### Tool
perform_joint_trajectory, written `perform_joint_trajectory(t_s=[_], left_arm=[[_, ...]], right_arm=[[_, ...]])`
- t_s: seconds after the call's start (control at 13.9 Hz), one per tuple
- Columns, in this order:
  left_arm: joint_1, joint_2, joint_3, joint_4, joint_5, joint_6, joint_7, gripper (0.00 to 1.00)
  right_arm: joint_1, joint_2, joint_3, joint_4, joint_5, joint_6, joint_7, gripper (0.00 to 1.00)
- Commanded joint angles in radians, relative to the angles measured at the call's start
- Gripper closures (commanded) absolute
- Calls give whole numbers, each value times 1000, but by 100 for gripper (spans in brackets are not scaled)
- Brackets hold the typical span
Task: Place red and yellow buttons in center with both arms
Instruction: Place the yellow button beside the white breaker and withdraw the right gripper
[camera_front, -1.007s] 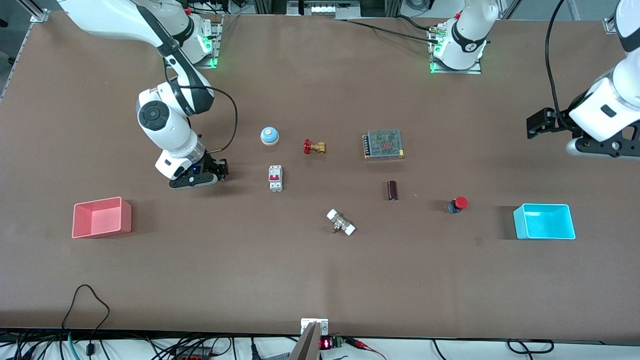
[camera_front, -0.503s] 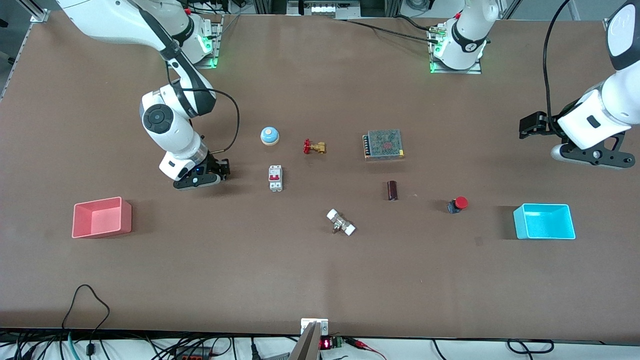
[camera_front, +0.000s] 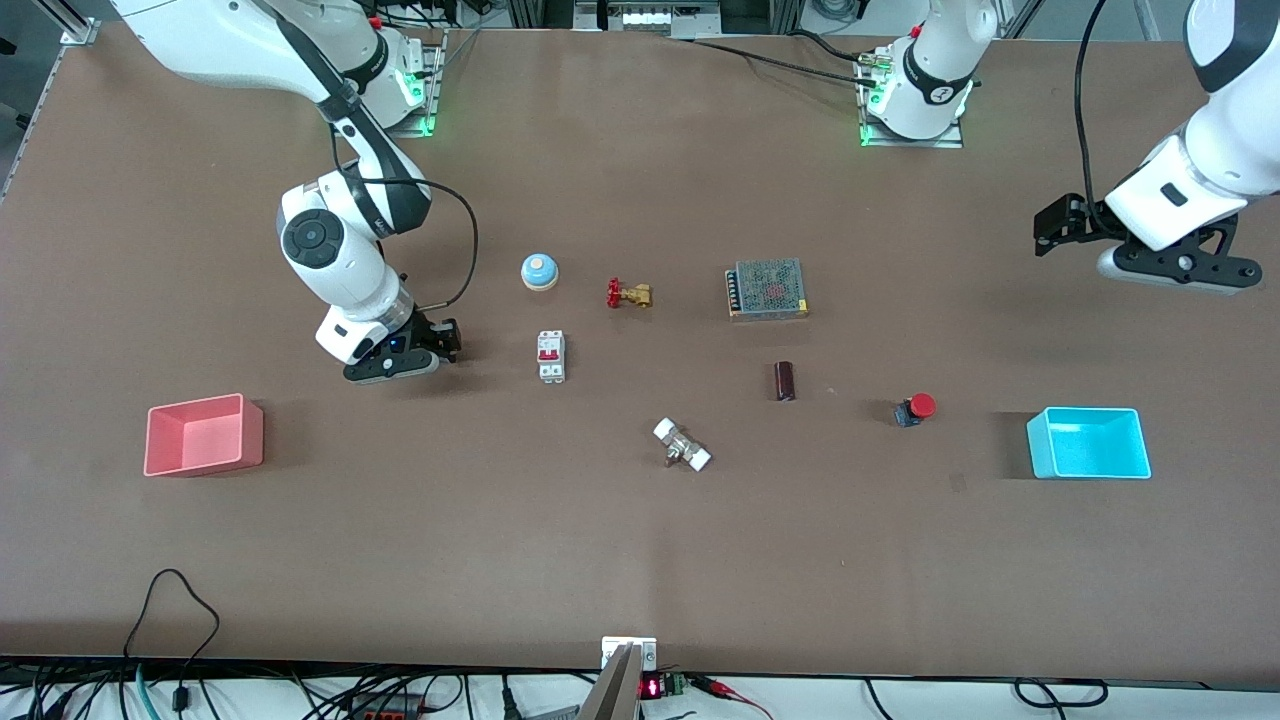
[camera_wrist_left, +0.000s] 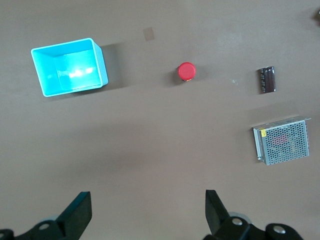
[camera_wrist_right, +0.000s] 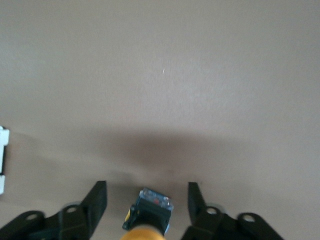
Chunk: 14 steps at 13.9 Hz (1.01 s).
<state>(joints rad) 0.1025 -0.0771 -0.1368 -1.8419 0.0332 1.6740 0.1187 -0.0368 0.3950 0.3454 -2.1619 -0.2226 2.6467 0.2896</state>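
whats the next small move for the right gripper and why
Probably lift the right gripper away: its open fingers straddle the yellow button, low at the table, without touching it. The left gripper hangs open over the table at its own end.

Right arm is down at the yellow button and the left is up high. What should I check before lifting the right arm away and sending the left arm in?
1. Yellow button sits between the fingers of the right gripper: ok, with a gap on each side.
2. Right grip released: ok, the fingers are open.
3. Left gripper open and empty: ok.
4. Left gripper over the red button: not ok. It hangs over bare table toward the left arm's end, apart from the button.
5. Bare spot on the tabletop for the drop: ok, farther from the front camera than the white-capped fitting.
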Motion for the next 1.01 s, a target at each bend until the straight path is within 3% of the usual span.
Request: perform_joint_trajectory(t_s=[0.0, 0.14, 0.29, 0.58, 0.93], left_arm=[[11, 66, -6, 117, -19, -107, 3, 0], [9, 72, -6, 130, -19, -125, -19, 0], [9, 72, -6, 128, -19, -125, -19, 0], [9, 74, -6, 130, -19, -125, -19, 0], [9, 74, -6, 130, -19, -126, -19, 0]], right_arm=[[11, -33, -8, 138, -11, -182, 10, 0], [5, -83, -8, 233, 35, -350, 11, 0], [0, -189, -8, 255, 126, -434, 11, 0], [-61, -327, -16, 328, 166, -632, -10, 0], [-37, -350, -196, 551, 177, -989, -228, 0]])
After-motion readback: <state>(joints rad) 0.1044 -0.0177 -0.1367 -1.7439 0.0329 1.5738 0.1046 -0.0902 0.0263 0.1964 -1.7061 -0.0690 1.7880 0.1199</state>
